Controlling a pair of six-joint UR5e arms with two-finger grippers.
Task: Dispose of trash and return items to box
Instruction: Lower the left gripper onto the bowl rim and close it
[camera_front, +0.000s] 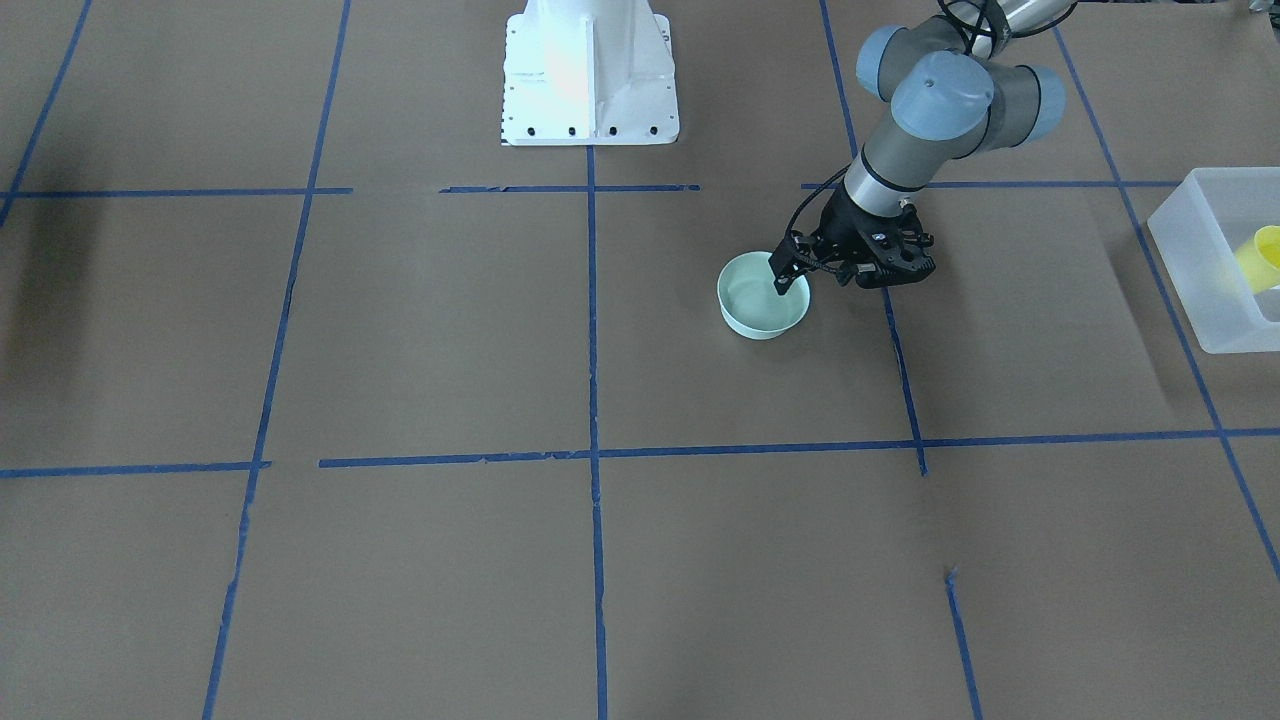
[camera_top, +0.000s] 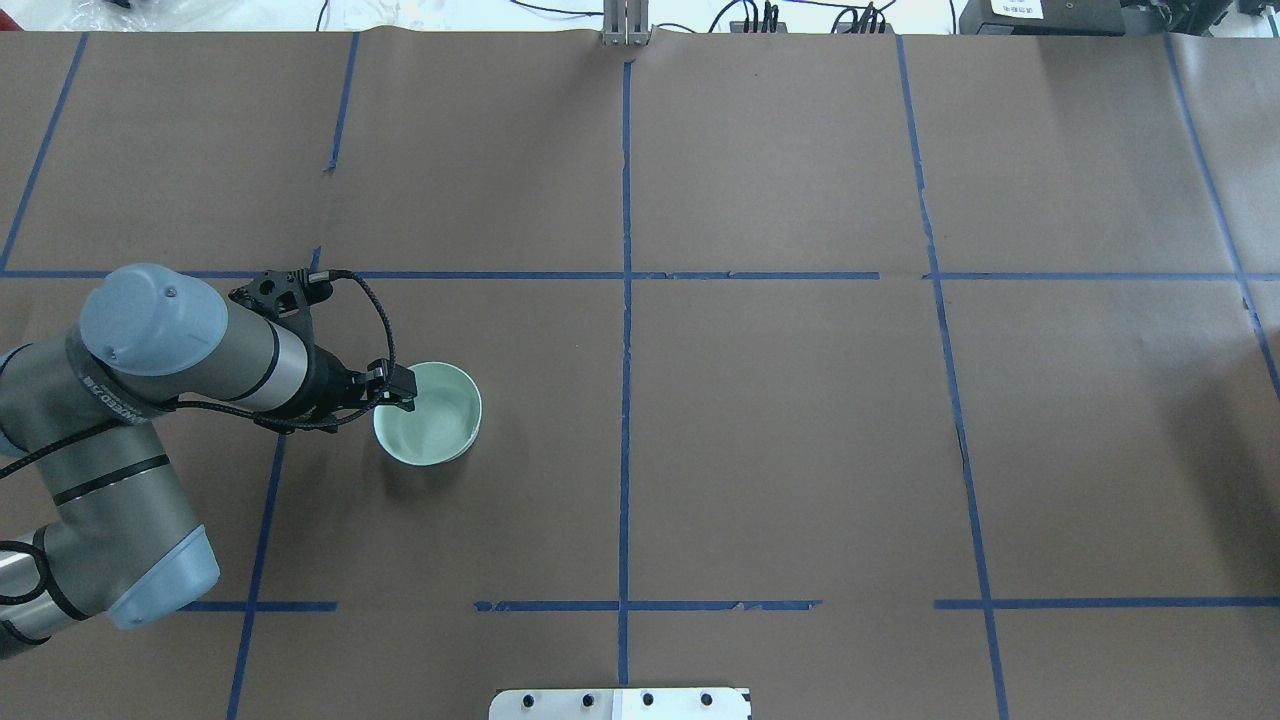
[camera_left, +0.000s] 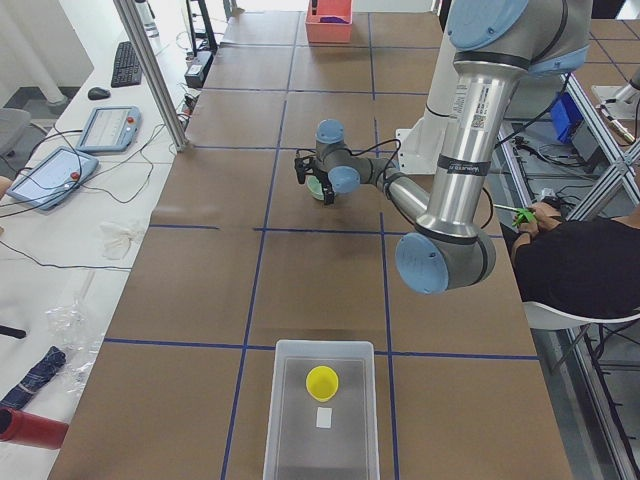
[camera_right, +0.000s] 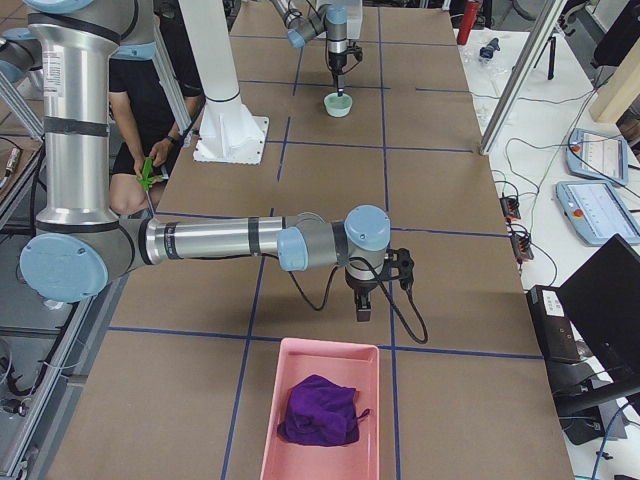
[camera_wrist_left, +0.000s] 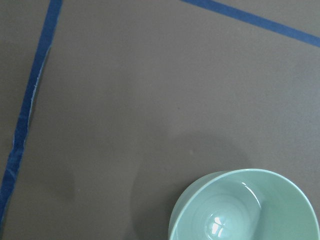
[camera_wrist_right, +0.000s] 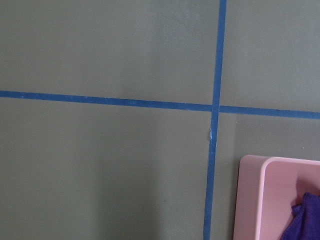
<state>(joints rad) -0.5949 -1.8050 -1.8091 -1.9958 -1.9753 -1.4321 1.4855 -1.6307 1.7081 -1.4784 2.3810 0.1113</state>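
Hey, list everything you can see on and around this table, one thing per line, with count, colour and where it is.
Bowl: one, pale green, upright on the table, on the robot's left half.
Bin: one, translucent white, at the table's end on the robot's left.
Cup: one, yellow, inside the bin.
Tray: one, pink, at the table's end on the robot's right.
Cloth: one, purple, in the tray.
Tape lines: several, blue, gridding the brown table.
Person: one, dark top, seated off the table on the robot's side.
Left gripper: one, black, at the bowl's rim.
Right gripper: one, black, above the table beside the tray.
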